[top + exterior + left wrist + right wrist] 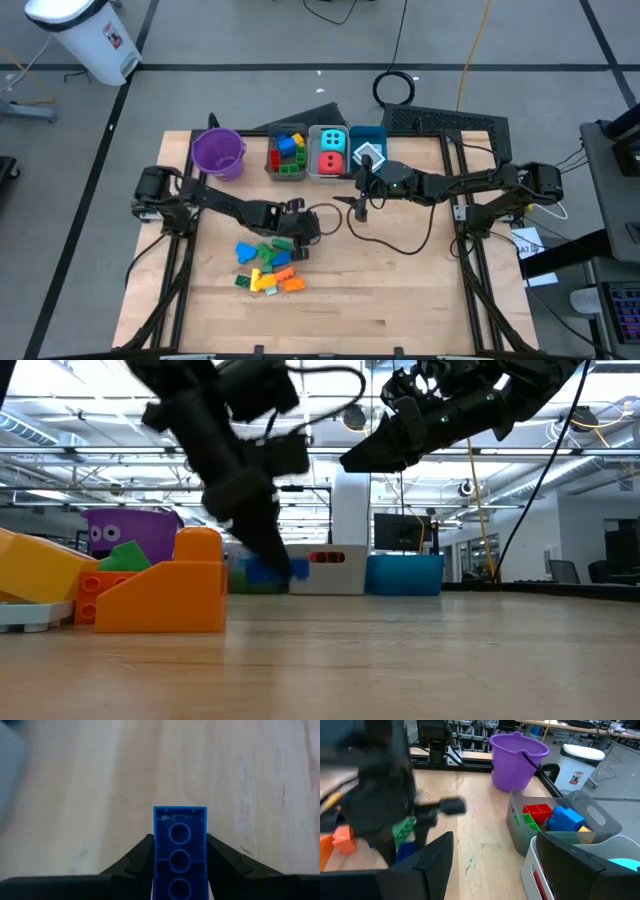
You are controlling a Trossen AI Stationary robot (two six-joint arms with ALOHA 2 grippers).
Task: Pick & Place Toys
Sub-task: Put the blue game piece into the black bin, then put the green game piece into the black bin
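Note:
A blue brick [180, 835] sits between the fingers of my left gripper [305, 226], which is shut on it just right of the loose pile of toys [268, 268] of blue, green, yellow and orange bricks lying on the table. In the low view the blue brick [268, 570] shows low over the table under the dark left arm. My right gripper [360, 208] hangs open above the table in front of the bins, with nothing between its fingers. My left gripper pinches the blue brick by its two long sides [159, 854] between its two fingers [140, 859]. The fingers slant down from the table's left and lie along the brick. Its hollow underside faces the wrist camera. I cannot tell whether it touches the table.
Along the far edge stand a purple bucket [218, 152], a grey bin [272, 160] holding bricks, a white bin [314, 160] holding a cyan and a red die, and a blue bin [380, 135] with white pieces. A black cable [400, 240] lies right of centre.

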